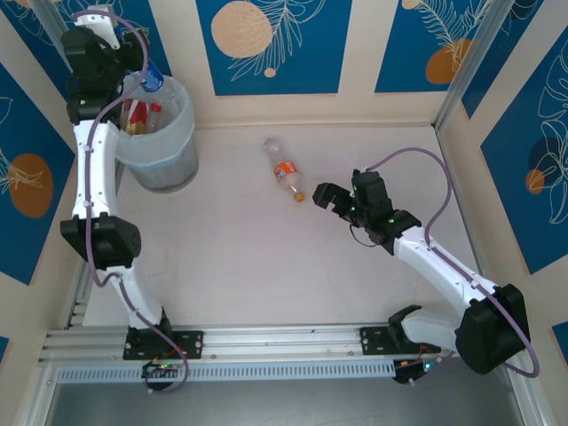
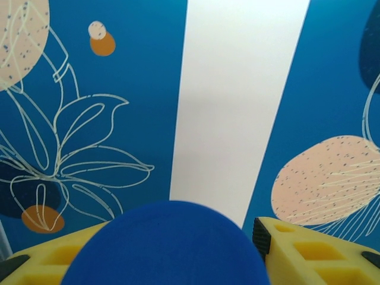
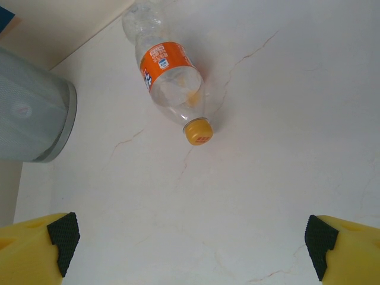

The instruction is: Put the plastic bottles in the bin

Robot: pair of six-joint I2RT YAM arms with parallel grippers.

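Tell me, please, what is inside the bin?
Bottles with red caps or labels lie inside the bin. A blue-capped bottle hangs above. The left arm covers part of its opening, and anything deeper is hidden.

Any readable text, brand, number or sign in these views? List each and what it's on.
No text is legible.
Orange label on the lying bottle: white glyphs and a small blue patch, too blurred to read.
Red labels on the bottles in the bin: too small to read.
Blue-cap bottle over the bin: no text shows.
Walls: leaf and circle patterns, no writing.
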